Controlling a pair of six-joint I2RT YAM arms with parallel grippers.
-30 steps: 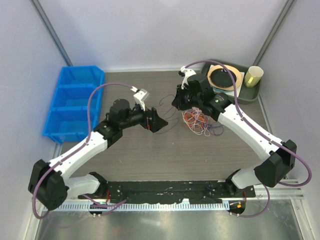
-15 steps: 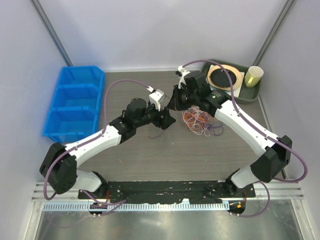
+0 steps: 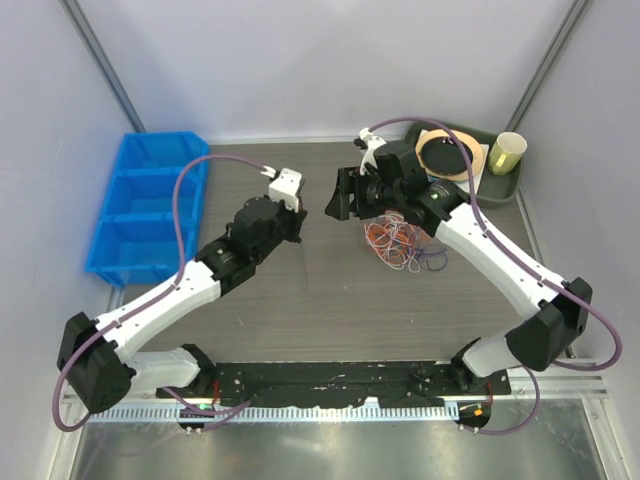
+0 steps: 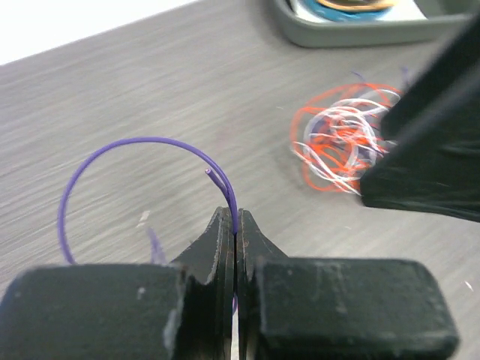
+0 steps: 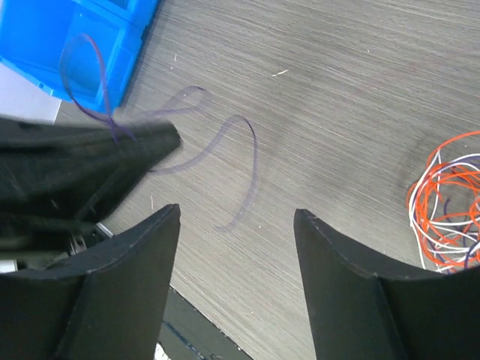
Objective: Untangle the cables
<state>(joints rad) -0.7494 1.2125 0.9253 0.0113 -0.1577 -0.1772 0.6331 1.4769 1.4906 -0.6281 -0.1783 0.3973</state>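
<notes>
The cables are a loose tangle [image 3: 400, 240] of orange-red, white and purple wires on the table, below my right arm; it also shows in the left wrist view [image 4: 337, 146] and at the right edge of the right wrist view [image 5: 450, 202]. One purple cable [image 4: 142, 142] has come away from it. My left gripper [image 4: 234, 219] is shut on this cable, which arcs up and to the left of the jaws. In the top view the left gripper [image 3: 297, 220] sits left of the tangle. My right gripper [image 5: 238, 210] is open and holds nothing, above a blurred purple cable [image 5: 244, 150]. From above, the right gripper [image 3: 342, 195] faces the left one.
A blue three-part bin [image 3: 150, 215] stands at the left. A green tray [image 3: 500, 190] with a plate and a yellow cup [image 3: 507, 152] is at the back right. Grey walls close in both sides and the back.
My left gripper reached in toward the right gripper, shut on the purple cable, and pulled back left. The right gripper, shut before, has opened.
</notes>
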